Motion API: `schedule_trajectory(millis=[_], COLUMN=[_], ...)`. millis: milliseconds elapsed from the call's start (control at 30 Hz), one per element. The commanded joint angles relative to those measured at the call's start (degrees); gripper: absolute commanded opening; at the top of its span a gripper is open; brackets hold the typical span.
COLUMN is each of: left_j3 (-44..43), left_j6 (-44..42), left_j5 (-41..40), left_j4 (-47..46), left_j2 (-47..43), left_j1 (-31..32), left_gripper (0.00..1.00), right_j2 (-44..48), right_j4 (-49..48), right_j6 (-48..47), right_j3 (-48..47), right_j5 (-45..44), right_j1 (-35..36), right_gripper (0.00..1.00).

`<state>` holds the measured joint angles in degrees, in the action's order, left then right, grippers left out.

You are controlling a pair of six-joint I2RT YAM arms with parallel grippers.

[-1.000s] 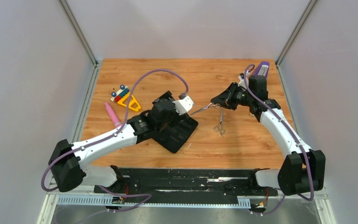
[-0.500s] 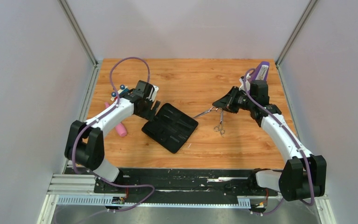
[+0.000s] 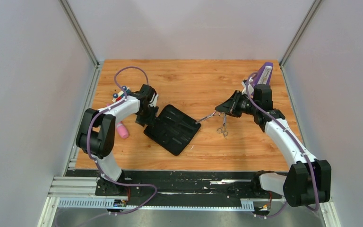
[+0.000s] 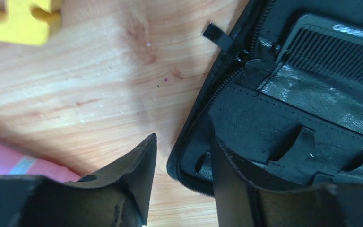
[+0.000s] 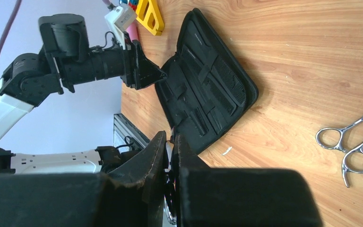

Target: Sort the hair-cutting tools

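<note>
Worktop [image 3: 194, 75] from above: an open black case [image 3: 172, 130] lies left of centre, with the left hand [image 3: 144, 118] at its left corner and a pink tube [image 3: 121, 130] just on the near side of that forearm. The right hand [image 3: 220, 112] is closed on scissors [image 3: 207, 117], whose blades point toward the case's right corner. Second scissors [image 3: 223, 126] lie flat on the wood on the near side of the right hand, apart from the case. Left wrist view: the fingers stand apart astride the case's zipped edge, one over bare wood, the other over the lining, and a strip of wood shows between the outer finger and the zip. A comb [image 4: 340, 52] sits in an inner pocket with its teeth showing, and a yellow block [image 4: 14, 21] is at upper left. Right wrist view: the fingers nearly meet, with a sliver of metal between them. The second scissors lie at the right edge, and the case with the comb is farther off, the left hand at its far corner.
</note>
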<state>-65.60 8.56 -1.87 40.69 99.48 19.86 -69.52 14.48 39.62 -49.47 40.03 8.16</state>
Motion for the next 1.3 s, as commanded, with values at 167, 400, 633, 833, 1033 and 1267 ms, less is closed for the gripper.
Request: schedule_trajectory(millis=[167,400,633,833,1033,1267], left_j3=[10.8,18.5,17.0,17.4,16.8,15.3], left_j6=[16.6,34.1,36.0,30.4,23.4,17.4], left_j5=[5.5,15.7,15.2,13.0,5.2,-6.0], left_j4=[-8.4,-24.9,-27.1,-25.3,-20.9,-17.0], left_j2=[-3.8,-5.8,-6.2,-4.8,-3.8,-1.9], left_j1=[-0.9,-0.4,1.6,2.5,4.6,10.7], left_gripper=[0.21,0.04,0.04,0.06,0.07,0.09], right_j2=[1.5,1.3,-1.8,-8.4,-15.9,-23.9], right_j4=[-9.6,-18.2,-30.2,-38.9,-41.5,-51.3], right_j6=[1.3,2.0,1.9,-0.4,-3.7,-1.4], right_j3=[5.4,11.6,17.4,16.3,12.7,13.3], right_j5=[5.4,5.6,3.4,2.3,2.3,5.9], right_j1=[-0.1,0.0,0.3,0.3,0.1,0.1], right_gripper=[0.00,0.00,0.00,0.00,0.00,0.00])
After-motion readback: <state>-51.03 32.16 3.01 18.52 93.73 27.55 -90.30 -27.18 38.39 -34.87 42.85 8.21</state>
